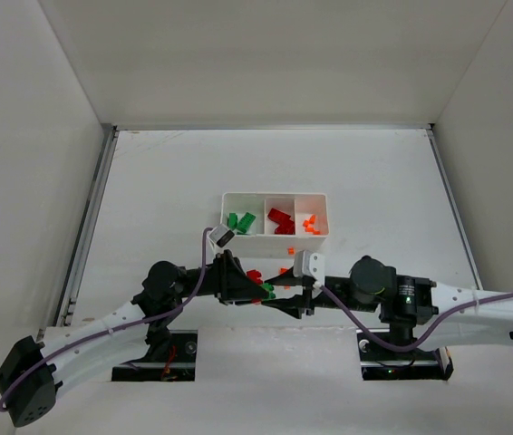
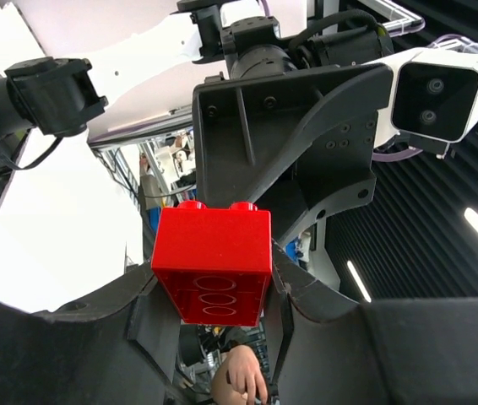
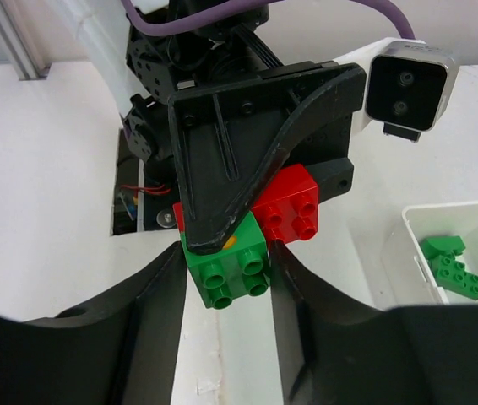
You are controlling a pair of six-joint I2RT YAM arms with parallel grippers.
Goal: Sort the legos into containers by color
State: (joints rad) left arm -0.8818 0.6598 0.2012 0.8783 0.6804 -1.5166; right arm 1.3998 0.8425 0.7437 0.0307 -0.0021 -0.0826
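- Table (image 1: 365, 181): white, walled on three sides, arm bases at the near edge.
- Tray (image 1: 275, 194): white, shallow, three compartments side by side, at the middle of the table, long side parallel to the far edge.
- Left compartment: green bricks (image 1: 241, 220), also seen at the right edge of the right wrist view.
- Middle compartment: red bricks (image 1: 281, 220).
- Right compartment: orange pieces (image 1: 309, 221), tiny.
- Loose orange pieces (image 1: 291, 249): on the table just nearside of the tray, between the tray and the grippers.
- Left gripper (image 2: 215, 291): reaching in from the left, between the tray and the near edge; jaws clamped on a red brick (image 2: 214, 261), studs on its upper face and three round sockets on the face toward the camera.
- Right gripper (image 3: 226, 278): reaching in from the right, tip to tip with the left gripper; fingers pressed against both sides of a green brick (image 3: 226, 266), four studs facing the camera.
- Green brick: directly in front of the red brick; one left finger overlapping its top edge.
- Both held bricks: up off the table, nearside of the tray.
- Wrist cameras: right one (image 2: 437, 89) and left one (image 3: 408, 84), white housings with twin lenses; printing on them too small to read.
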